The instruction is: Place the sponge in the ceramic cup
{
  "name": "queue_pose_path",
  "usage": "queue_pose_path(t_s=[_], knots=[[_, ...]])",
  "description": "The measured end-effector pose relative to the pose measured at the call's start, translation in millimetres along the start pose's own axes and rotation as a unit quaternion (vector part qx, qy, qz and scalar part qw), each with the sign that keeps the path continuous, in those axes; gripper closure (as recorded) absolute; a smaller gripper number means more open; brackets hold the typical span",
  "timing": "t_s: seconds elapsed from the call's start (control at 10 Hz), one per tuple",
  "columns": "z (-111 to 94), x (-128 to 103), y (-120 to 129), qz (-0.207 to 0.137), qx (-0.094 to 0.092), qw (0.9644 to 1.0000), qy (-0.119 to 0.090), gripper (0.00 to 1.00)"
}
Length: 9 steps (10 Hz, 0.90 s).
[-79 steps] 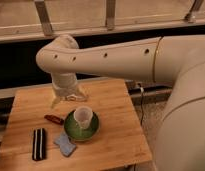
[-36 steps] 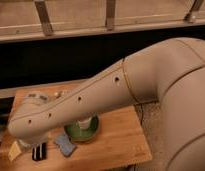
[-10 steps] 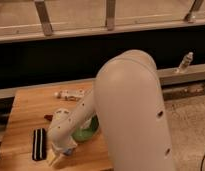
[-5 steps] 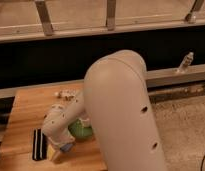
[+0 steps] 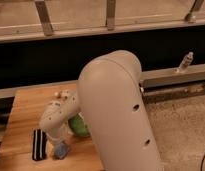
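Hanging low near the wooden table's (image 5: 23,107) front edge, the gripper (image 5: 59,143) sits right upon the soft, light-blue sponge (image 5: 61,151) (its hold cannot be told), a black-and-white striped oblong (image 5: 39,144) at 9 o'clock, a smooth round green dish (image 5: 78,127) at 1 o'clock.

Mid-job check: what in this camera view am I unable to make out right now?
- The ceramic cup: camera view, fully hidden behind the arm; only a sliver of the green dish shows.
- The gripper: low at the table's front left, at the sponge; its own wrist blocks whether it holds it.
- The sponge: only its upper part covered by the gripper.
- The table's right side: behind the arm; front edge cut off by the frame.
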Motion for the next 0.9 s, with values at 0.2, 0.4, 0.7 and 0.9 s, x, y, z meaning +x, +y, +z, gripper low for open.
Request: queue_pose_path(t_s=[0.2,0.4,0.7,0.9], knots=[[3.2,-5.6,0.7,-0.006,-0.006,0.9999,-0.006,0.20],[6.1,-11.0,2.1,-0.011,-0.012,0.9998,-0.012,0.20],[11.3,-17.0,5.4,-0.015,-0.021,0.9994,-0.022,0.29],[14.5,-19.0,9.4,-0.020,-0.024,0.9992,-0.026,0.49]])
